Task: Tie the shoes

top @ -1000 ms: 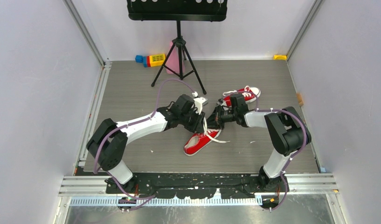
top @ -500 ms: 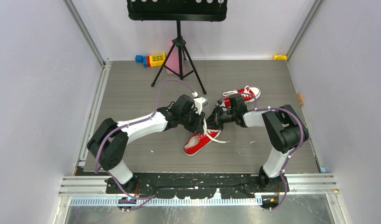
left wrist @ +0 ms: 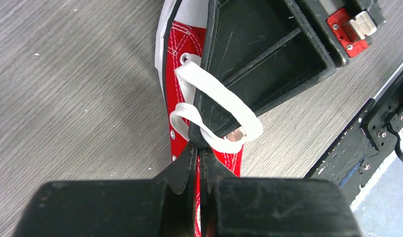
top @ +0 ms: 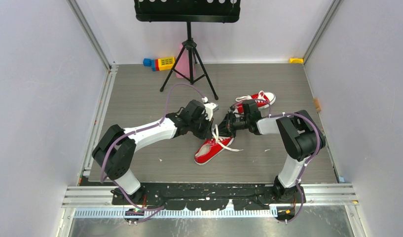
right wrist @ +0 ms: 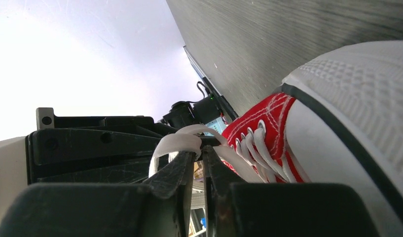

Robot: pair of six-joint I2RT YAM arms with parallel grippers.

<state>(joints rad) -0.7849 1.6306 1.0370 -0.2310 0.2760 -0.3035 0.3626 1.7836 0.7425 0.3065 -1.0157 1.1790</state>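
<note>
since a second ago, the right arm's elbow is sitting a little further in toward the middle, and the left gripper [top: 214, 129] is now pinched together where before it was standing partly apart.

from the top camera, both grippers are meeting tip to tip over the near shoe [top: 209, 150], which is lying on the table [top: 140, 98] between the arms with its toe pointing away from the bases. the right gripper [top: 228, 126] is reaching in from the other side. a loose lace [top: 230, 146] end is trailing off to the shoe's right. the far shoe [top: 262, 98] is lying behind the right forearm, well apart from the work, and is waiting untied.

the left wrist camera is showing its fingers clamped together on the lace just above the eyelets, with a white loop running round the dark finger of the other gripper.

the right wrist camera is showing its fingers nearly together with a thin gap between them. the lace is draping over the tips, and i cannot tell whether it is being gripped or only resting there. red canvas and white rubber are filling the right side.

the lace is looking flat, soft and limp, so it is probably going to slip out of a loose pinch and sag once it is let go. taking it close to the crossing is likely giving the best control. the shoe is looking light enough to drag along if the pull is hard.
</note>
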